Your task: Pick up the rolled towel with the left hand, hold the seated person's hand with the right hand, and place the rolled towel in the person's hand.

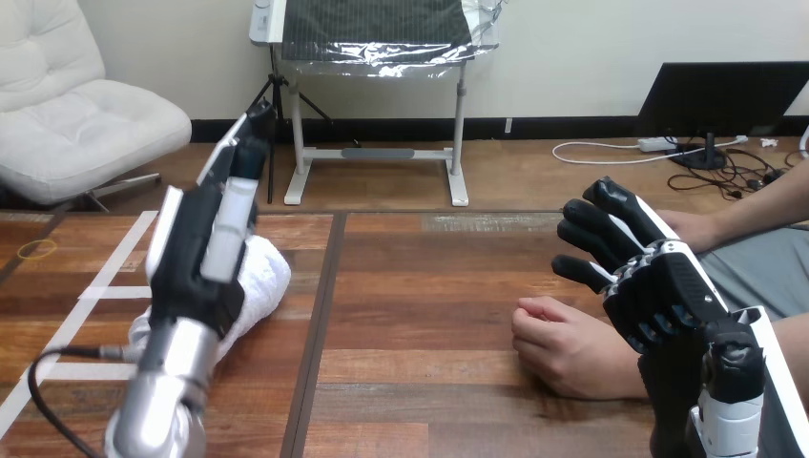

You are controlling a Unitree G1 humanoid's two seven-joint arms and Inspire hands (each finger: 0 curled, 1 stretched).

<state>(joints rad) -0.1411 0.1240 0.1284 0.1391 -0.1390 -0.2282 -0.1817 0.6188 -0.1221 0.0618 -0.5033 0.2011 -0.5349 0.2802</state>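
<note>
On the table's left side, the left hand (200,258) is held up high above the white rolled towel (262,277), its fingers straight and not wrapped round it. At the right, the right hand (658,286) hovers above the wrist of the person's hand (563,348), a loose fist on the wooden table (420,315); its fingers curl on nothing. The left hand should close round the roll's middle before lifting, or it may unroll.

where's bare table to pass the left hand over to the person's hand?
Free: the middle of the table, between the rolled towel and the person's hand, near edge to far edge. Crowded: at left, the left hand high above the towel; at right, the right hand over the person's wrist.
</note>
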